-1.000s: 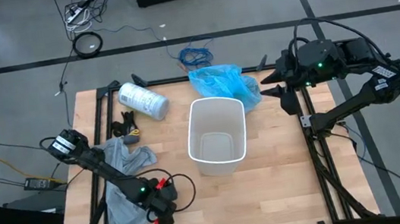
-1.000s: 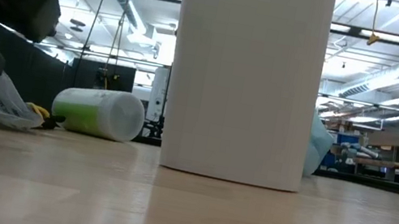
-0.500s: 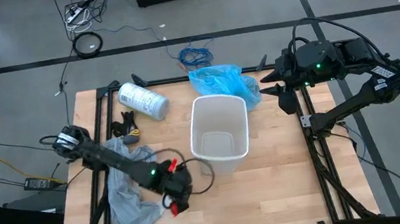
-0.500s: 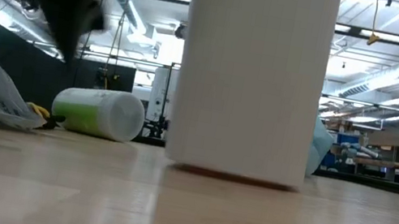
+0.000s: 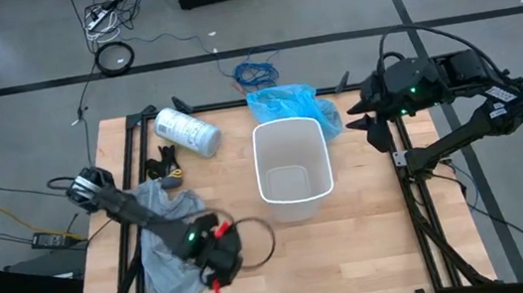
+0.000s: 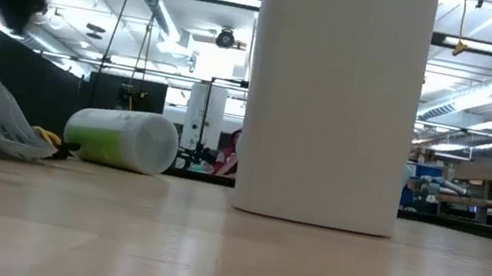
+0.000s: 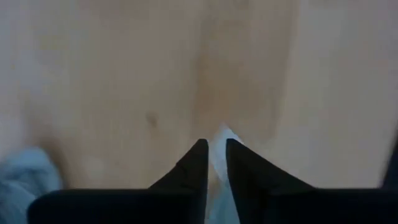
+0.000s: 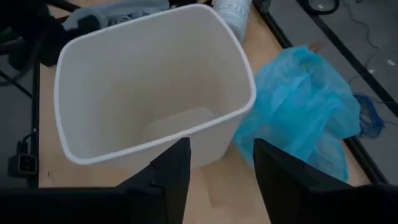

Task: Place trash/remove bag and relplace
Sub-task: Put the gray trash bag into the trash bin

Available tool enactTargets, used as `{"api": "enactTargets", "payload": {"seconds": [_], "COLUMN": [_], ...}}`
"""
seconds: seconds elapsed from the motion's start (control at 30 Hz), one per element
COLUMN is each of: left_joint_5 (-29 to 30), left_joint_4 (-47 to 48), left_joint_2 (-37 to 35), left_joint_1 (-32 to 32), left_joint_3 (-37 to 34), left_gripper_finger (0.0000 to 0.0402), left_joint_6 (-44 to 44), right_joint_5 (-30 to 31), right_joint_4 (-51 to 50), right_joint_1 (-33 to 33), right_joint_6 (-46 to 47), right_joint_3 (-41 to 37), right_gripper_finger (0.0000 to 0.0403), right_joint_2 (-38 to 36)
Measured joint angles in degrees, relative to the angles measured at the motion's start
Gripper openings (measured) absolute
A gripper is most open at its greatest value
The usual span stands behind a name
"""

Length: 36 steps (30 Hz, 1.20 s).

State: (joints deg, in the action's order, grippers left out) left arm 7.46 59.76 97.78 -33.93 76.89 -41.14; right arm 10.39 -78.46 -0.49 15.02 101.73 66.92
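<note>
The light-blue bag (image 5: 287,108) lies crumpled on the table's far edge behind the white bin (image 5: 292,168), which stands upright with no liner in it. The grey replacement liner (image 5: 166,246) lies heaped at the table's near left. My left gripper (image 5: 214,267) hangs above the liner's right edge, pointing down, its fingers a narrow gap apart with nothing between them. My right gripper (image 8: 221,168) stands open, high over the table's far right, beside the bin and the bag (image 8: 298,106). No trash shows. My left gripper holds nothing between its two fingers, coming from above and pointing down. A pale strip on the table shows past the fingertips. The liner lies on the table below.
A white printed roll (image 5: 187,133) lies on its side at the far left, with a small black-and-yellow object (image 5: 166,166) near it. A loop of cable (image 5: 253,243) hangs off my left arm close to the bin. Bare wood lies near and right of the bin.
My left gripper swung toward the bin, then drew back toward the near left, rising all the while. The bin tipped briefly and slid a little toward the table's right edge. It stands flat again.
</note>
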Motion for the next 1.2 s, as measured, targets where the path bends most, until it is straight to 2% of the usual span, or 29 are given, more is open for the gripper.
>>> {"api": "enactTargets", "payload": {"seconds": [0.2,0.4,0.53,0.7,1.03,1.13,1.2], "left_joint_5": [-1.0,-3.7,-3.7,-4.4,-7.8,-9.6,-9.7], "left_joint_4": [-2.9,-13.6,-13.5,-13.8,-28.1,-30.4,-30.0], "left_joint_2": [0.0,0.0,0.0,0.0,-0.2,-0.2,-0.1], "left_joint_1": [-7.8,-12.1,-14.4,-16.5,-18.7,-18.5,-18.5], "left_joint_3": [-4.3,-8.6,-10.6,-14.6,-25.2,-27.4,-27.8], "left_gripper_finger": [0.0111,0.0155,0.0168,0.017,0.0169,0.0149,0.0114], "left_joint_6": [-8.2,-16.8,-22.7,-28.3,-33.5,-35.1,-35.6], "right_joint_5": [-1.1,-1.1,-1.1,-1.1,-3.1,-3.1,-3.1], "right_joint_4": [-0.6,-0.6,-0.6,-0.6,-1.2,-1.4,-1.4], "right_joint_1": [0.0,0.0,0.0,0.0,0.0,0.0,0.0], "right_joint_6": [-0.1,-0.1,0.1,1.5,2.0,2.0,2.0], "right_joint_3": [0.0,0.0,0.0,0.0,0.0,0.0,0.0], "right_gripper_finger": [0.0171,0.0176,0.0175,0.0176,0.0176,0.0176,0.0176], "right_joint_2": [0.0,0.1,0.2,0.2,0.2,0.2,0.2]}}
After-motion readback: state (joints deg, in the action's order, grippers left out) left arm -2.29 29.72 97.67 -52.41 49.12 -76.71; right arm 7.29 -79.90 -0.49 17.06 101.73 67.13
